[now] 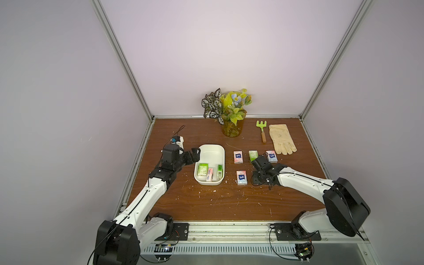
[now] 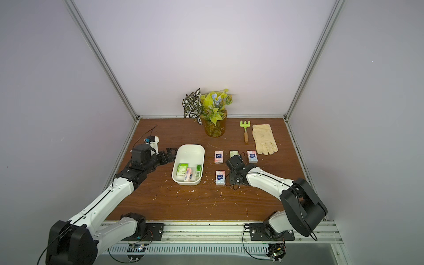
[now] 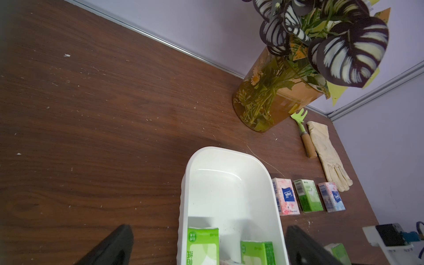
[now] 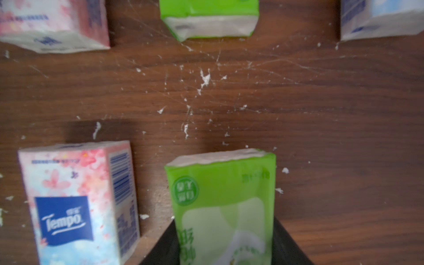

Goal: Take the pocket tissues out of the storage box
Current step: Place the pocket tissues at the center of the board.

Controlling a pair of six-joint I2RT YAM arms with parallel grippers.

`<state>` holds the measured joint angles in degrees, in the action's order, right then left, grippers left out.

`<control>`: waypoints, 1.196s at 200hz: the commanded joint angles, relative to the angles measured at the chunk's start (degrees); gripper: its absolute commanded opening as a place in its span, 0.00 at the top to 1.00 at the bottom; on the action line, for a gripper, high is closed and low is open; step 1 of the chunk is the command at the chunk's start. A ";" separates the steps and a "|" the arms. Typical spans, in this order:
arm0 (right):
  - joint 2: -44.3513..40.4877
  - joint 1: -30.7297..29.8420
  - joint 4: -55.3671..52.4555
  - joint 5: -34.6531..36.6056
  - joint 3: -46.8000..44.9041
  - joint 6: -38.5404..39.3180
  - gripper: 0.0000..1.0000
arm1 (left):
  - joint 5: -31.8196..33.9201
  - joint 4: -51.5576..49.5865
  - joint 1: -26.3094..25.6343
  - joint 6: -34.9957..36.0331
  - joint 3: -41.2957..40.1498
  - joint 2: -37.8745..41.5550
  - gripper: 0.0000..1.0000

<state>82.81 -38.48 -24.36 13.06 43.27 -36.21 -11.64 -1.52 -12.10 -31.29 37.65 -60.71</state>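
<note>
The right gripper (image 4: 223, 249) is gripping a green packet (image 4: 220, 195) low over the table (image 4: 321, 114), 3 o'clock of a pink packet (image 4: 75, 202); it should be settling it flat before letting go. The left gripper (image 1: 195, 154) is hovering spread wide at 10 o'clock of the storage box (image 1: 212, 145), three pocket tissues (image 1: 203, 169) lying inside.

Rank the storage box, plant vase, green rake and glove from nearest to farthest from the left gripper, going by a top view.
Measured from the left gripper, which is open, in a top view:
1. storage box, right beside the gripper.
2. plant vase, at the back, middle of the table.
3. green rake, back right.
4. glove, just beyond the rake, farthest right.
</note>
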 commanded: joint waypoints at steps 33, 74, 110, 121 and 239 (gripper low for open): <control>2.79 0.22 1.11 -1.35 0.94 1.65 0.48 | -0.58 -1.60 0.76 0.72 0.24 -1.16 0.00; 2.81 0.33 1.04 -1.20 0.67 1.74 0.45 | -0.49 -1.13 0.76 0.53 -0.37 -1.42 0.00; 2.02 0.33 0.63 -0.98 1.25 1.91 0.38 | -0.75 -1.29 0.80 0.70 -0.25 -1.76 0.00; 1.62 0.33 0.29 -0.72 1.62 2.10 0.35 | -0.71 -1.38 0.76 0.71 -0.21 -1.78 0.01; -3.96 0.31 -9.94 1.88 13.93 6.22 0.14 | -1.11 -1.74 0.72 0.60 -0.41 -2.03 0.00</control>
<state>80.84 -38.44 -29.78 13.28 53.06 -31.83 -12.36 -1.98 -12.10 -31.18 37.63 -62.43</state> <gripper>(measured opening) 0.850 0.995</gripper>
